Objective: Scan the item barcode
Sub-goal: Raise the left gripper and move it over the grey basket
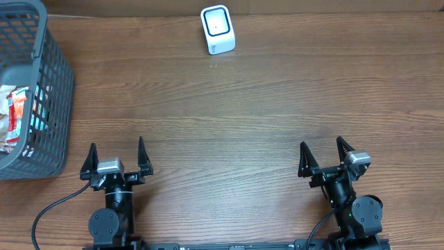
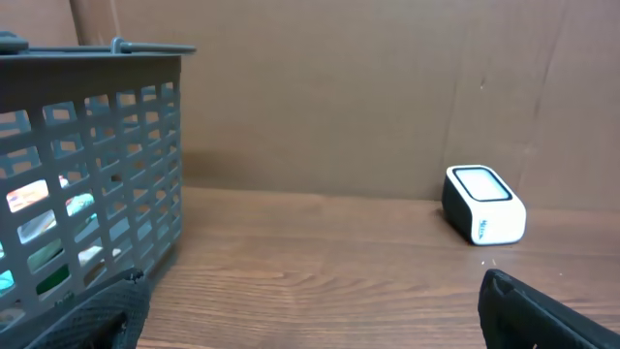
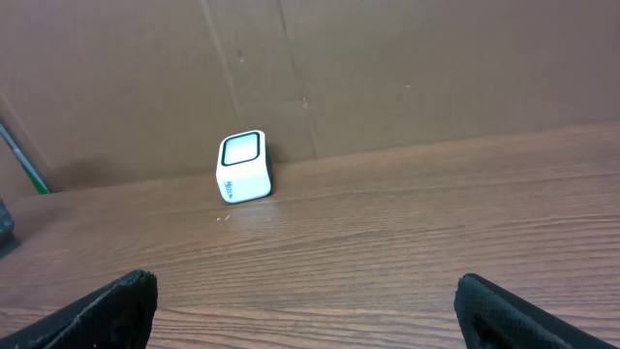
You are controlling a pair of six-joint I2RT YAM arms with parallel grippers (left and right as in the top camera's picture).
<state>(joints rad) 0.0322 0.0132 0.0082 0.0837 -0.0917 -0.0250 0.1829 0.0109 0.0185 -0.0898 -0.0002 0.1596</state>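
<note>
A small white barcode scanner point(image 1: 218, 30) with a dark window stands at the table's far edge; it also shows in the left wrist view, scanner point(image 2: 483, 205), and the right wrist view, scanner point(image 3: 243, 167). Packaged items point(image 1: 14, 114) lie inside the grey basket point(image 1: 52, 83) at the left, partly hidden by its mesh. My left gripper point(image 1: 116, 156) sits near the front edge, open with nothing between its fingers. My right gripper point(image 1: 322, 154) is likewise open and holds nothing, at the front right.
The grey plastic basket point(image 2: 107, 174) stands at the table's left edge, just left of my left arm. A brown cardboard wall point(image 3: 387, 68) backs the wooden table. Black cables run off the arm bases at the front.
</note>
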